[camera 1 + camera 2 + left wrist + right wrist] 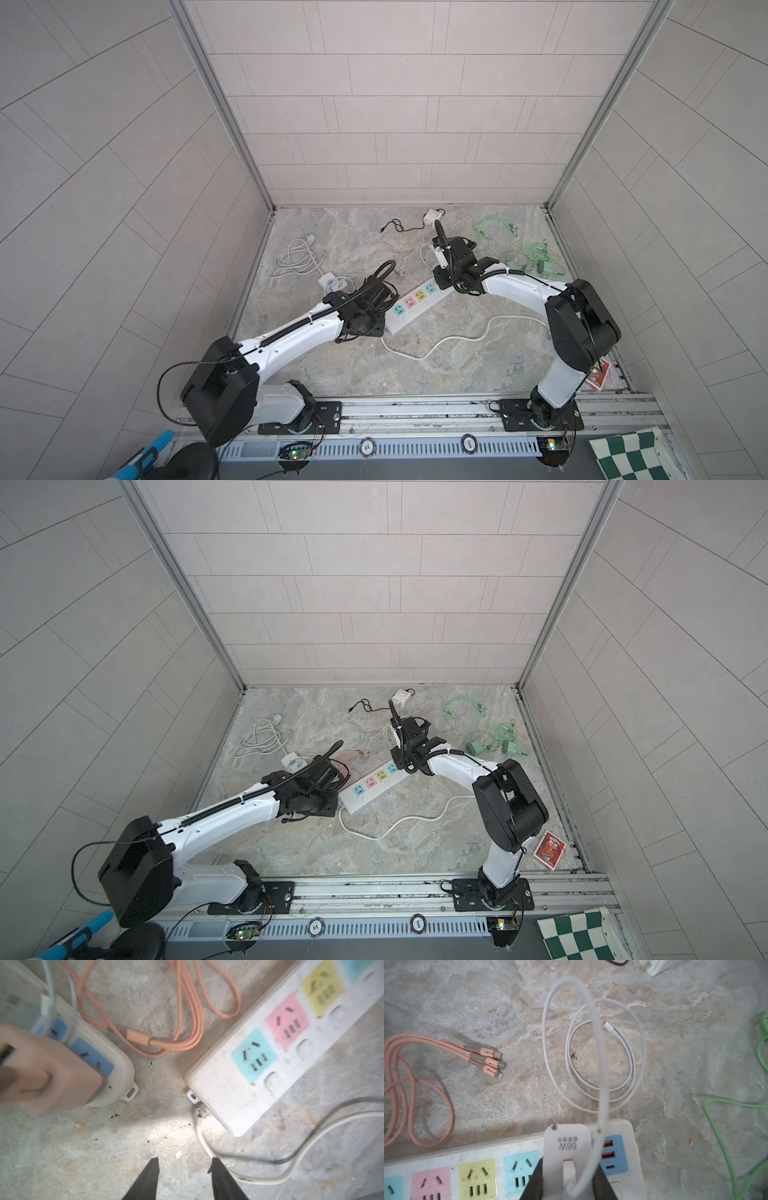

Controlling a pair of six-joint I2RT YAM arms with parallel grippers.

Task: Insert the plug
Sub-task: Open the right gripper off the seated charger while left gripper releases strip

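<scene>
the right gripper (pixel 568 1169) is clamped on the white charger (pixel 566 1142), cable side toward the wrist, over the usb end of the power strip (pixel 483 1148) lying slantwise mid-tabletop — likely so its unseen pins face a socket; the left gripper (pixel 185 1162) hangs empty, jaws apart, by the strip's cord end, perhaps to steady it. only the right wrist view shows the charger lined up between teal socket (pixel 517 1159) and blue usb panel (pixel 614 1155); both top views hide that.

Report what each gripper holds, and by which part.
The right gripper clamps the white charger across its sides, at the cable end. The left gripper is open and holds nothing.
</scene>
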